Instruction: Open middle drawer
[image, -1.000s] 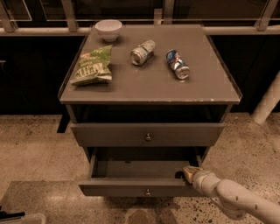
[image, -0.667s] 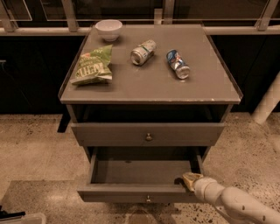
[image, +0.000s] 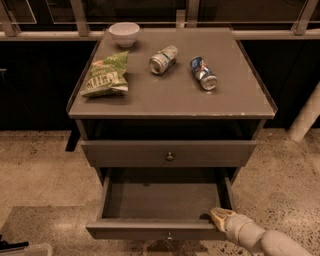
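Grey middle drawer (image: 159, 207), tool (image: 220, 216) at corner

The single camera looks from high in front of the bench (image: 240, 100), past its front edge and tilted down toward its back edge. It is close enough that the top nearly fills the width. The gripper (image: 220, 218) shows low, beneath the front right corner.

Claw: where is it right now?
The claw is at the lower right of the camera view, at the front right corner of the pulled-out middle drawer, below the upper drawer.
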